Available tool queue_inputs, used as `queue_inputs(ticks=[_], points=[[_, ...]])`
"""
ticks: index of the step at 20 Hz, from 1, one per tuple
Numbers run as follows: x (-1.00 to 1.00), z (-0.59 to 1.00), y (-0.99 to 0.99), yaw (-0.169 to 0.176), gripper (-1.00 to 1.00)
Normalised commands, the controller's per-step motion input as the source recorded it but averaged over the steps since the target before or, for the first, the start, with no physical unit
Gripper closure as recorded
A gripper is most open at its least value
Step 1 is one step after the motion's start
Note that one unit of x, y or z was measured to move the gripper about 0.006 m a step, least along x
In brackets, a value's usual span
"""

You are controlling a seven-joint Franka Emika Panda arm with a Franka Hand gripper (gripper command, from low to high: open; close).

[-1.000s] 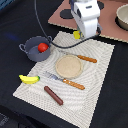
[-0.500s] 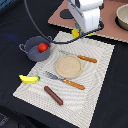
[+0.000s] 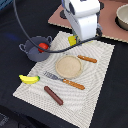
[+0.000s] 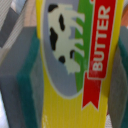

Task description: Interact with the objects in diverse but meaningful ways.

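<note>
place: lab tabletop | evidence: robot arm (image 3: 82, 17), toy food, black table (image 3: 112, 100)

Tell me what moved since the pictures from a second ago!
The white robot arm swung toward the exterior view's left and rose holding the yellow rectangular butter packet over the striped cloth mat. Its gripper now straddles the packet, a pad on either side. The grey two-handled pot with the red tomato, the yellow banana and the brown sausage stayed put.

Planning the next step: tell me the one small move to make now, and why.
Probably keep the gripper closed on the butter packet: the wrist view shows it lying between the green finger pads, while the exterior view shows the arm raised over the placemat.
</note>
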Motion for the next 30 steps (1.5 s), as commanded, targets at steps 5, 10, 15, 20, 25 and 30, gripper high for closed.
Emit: queue_inputs(ticks=[5,10,15,20,25,30], points=[[0.70,0.34,-0.70,-0.013,1.00],[0.70,0.26,-0.70,-0.015,1.00],[0.73,0.02,-0.69,-0.033,1.00],[0.74,0.00,-0.68,-0.038,1.00],[0.65,-0.02,-0.68,-0.036,1.00],[0.39,-0.08,-0.32,-0.002,1.00]])
